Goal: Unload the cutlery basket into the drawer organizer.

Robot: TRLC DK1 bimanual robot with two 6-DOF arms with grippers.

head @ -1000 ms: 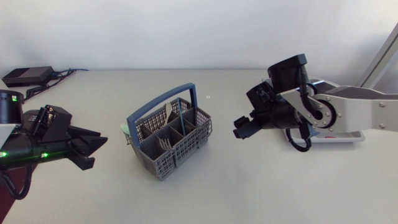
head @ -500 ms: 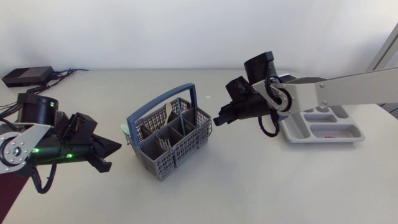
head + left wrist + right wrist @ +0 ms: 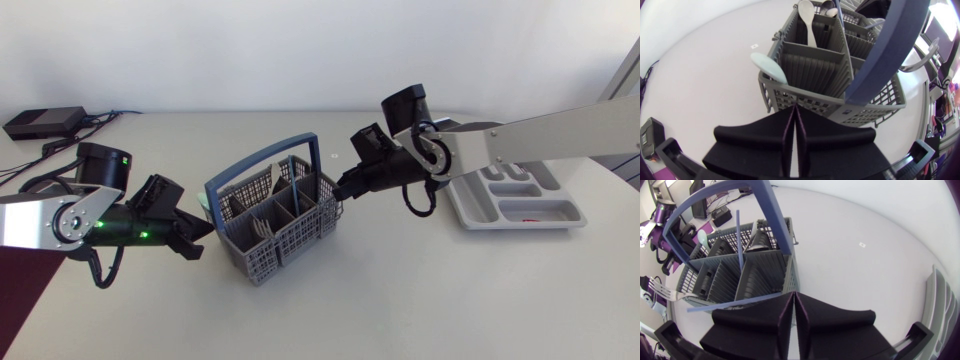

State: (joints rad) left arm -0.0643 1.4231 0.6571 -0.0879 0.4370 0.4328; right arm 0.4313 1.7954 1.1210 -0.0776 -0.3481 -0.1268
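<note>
The grey cutlery basket (image 3: pixel 272 225) with its blue handle (image 3: pixel 262 160) stands mid-table. It holds a blue stick (image 3: pixel 291 176), a white spoon (image 3: pixel 807 15), a pale green spoon (image 3: pixel 768 67) and a fork (image 3: pixel 661 294). My left gripper (image 3: pixel 205 228) is shut with nothing in it, its tips at the basket's left wall (image 3: pixel 805 97). My right gripper (image 3: pixel 342 192) is also shut and empty, its tips at the basket's right corner (image 3: pixel 790 275). The grey drawer organizer (image 3: pixel 572 222) lies to the right, partly hidden behind my right arm.
A black box with cables (image 3: pixel 44 121) sits at the far left corner of the table. A small white speck (image 3: pixel 335 156) lies behind the basket. Bare tabletop stretches in front of the basket and the organizer.
Both arms have swung in from the sides until their tips reach the basket. Both grippers have gone from open to shut. The basket has shifted and turned slightly.
</note>
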